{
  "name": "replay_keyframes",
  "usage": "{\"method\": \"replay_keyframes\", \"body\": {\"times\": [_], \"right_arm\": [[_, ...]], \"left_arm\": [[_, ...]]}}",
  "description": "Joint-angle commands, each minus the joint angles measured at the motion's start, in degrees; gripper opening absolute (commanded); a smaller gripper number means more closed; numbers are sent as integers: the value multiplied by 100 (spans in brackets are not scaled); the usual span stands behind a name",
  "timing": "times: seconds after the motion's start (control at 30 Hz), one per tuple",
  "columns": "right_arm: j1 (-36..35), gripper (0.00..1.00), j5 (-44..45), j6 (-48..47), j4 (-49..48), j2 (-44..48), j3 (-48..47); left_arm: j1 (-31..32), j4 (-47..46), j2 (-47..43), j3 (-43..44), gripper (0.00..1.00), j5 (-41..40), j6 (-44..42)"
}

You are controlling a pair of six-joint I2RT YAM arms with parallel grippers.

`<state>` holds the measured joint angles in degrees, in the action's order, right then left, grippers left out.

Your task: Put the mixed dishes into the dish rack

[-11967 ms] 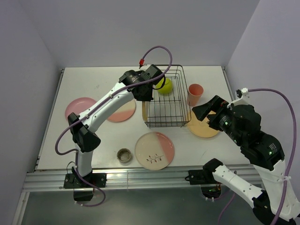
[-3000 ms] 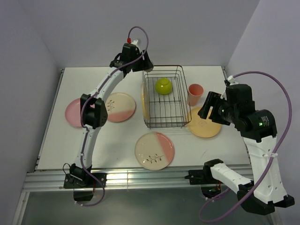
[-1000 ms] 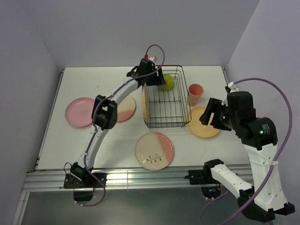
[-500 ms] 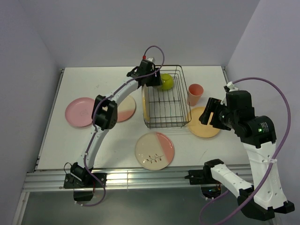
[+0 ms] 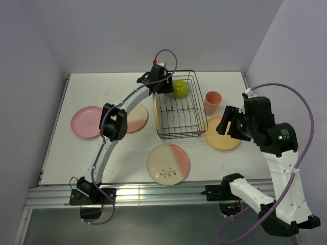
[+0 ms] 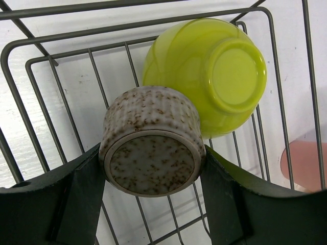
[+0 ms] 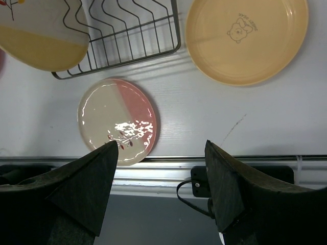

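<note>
My left gripper is shut on the tiny grey speckled cup and holds it bottom-up over the back left corner of the black wire dish rack. The lime-green bowl lies upside down in the rack, just right of the cup. A cream-and-yellow plate stands on edge at the rack's left side. My right gripper is open and empty, high above the table's front right. Under it lie a cream-and-pink plate and the orange-yellow plate.
The salmon-pink tumbler stands right of the rack. A second cream-and-pink plate and the plain pink plate lie left of the rack. The table's metal front rail runs below the right gripper.
The grey cup, on the front of the table 12 s ago, is now held over the rack. In the last second the left gripper shifted slightly. The right arm barely moved.
</note>
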<state>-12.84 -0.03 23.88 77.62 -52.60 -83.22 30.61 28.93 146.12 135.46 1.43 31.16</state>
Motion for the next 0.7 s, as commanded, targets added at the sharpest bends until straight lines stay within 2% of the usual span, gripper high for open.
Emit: {"method": "replay_keyframes", "body": {"times": [0.0,0.13,0.5,0.63,0.67], "right_arm": [[54,76,38,-103,-81,-49,-1],[54,76,38,-103,-98,-75,-1],[54,76,38,-103,-107,-110,-10],[71,76,38,-103,-125,-119,-19],[80,76,38,-94,-125,-128,-19]], "left_arm": [[-117,-89,-339,253,36,-187,-22],[-134,-168,-339,271,50,-21,-31],[-205,-660,-383,262,74,771,-75],[-240,-582,-357,244,99,771,-75],[-240,-564,-365,192,99,788,-83]]}}
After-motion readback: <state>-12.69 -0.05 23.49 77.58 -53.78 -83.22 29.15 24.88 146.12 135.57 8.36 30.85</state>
